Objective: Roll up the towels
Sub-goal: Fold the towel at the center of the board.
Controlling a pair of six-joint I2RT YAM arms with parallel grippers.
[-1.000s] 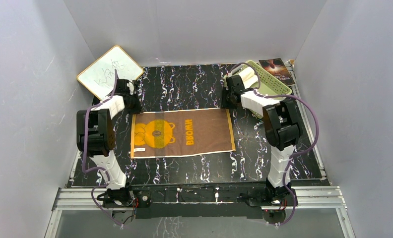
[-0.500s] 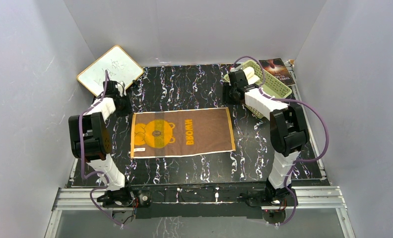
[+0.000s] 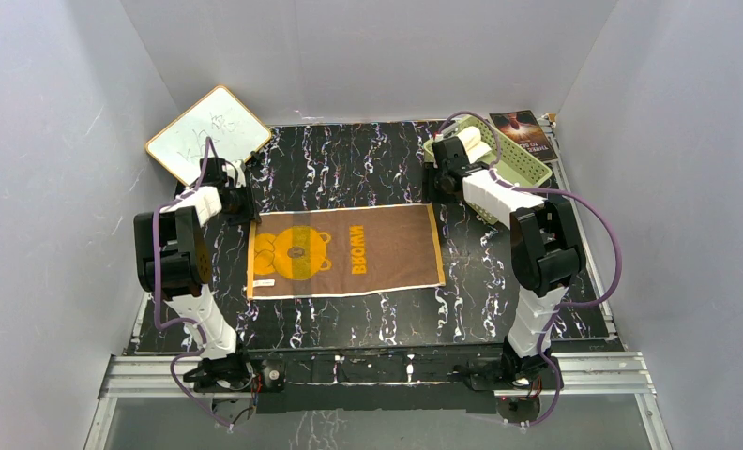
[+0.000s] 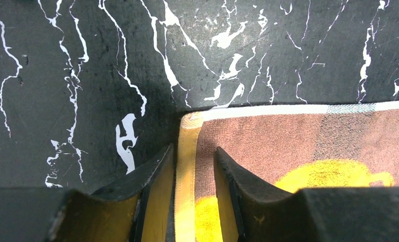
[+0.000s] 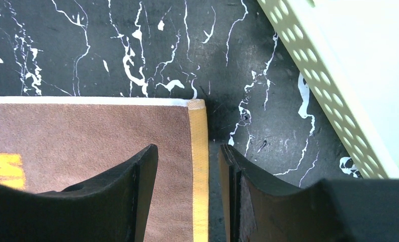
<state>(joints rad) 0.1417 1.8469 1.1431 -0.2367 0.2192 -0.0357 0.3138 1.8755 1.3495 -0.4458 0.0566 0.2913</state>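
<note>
From where I stand, a brown cloth towel [image 3: 344,251] with yellow hems and a yellow bear print lies spread flat in the middle of the black white-veined bench [image 3: 349,159]. The left end effector [image 4: 192,166] hangs over the towel's far left corner. Its jaws are parted, straddling the yellow hem and grasping nothing. The right end effector [image 5: 187,166] does the same at the far right corner, released, with the hem lying flat between its fingers. Just beside it stands a pale green perforated plastic basket [image 3: 523,167] holding a cream-white rolled towel [image 3: 471,141]. A white board with a wooden frame [image 3: 208,134] leans at the back left.
</note>
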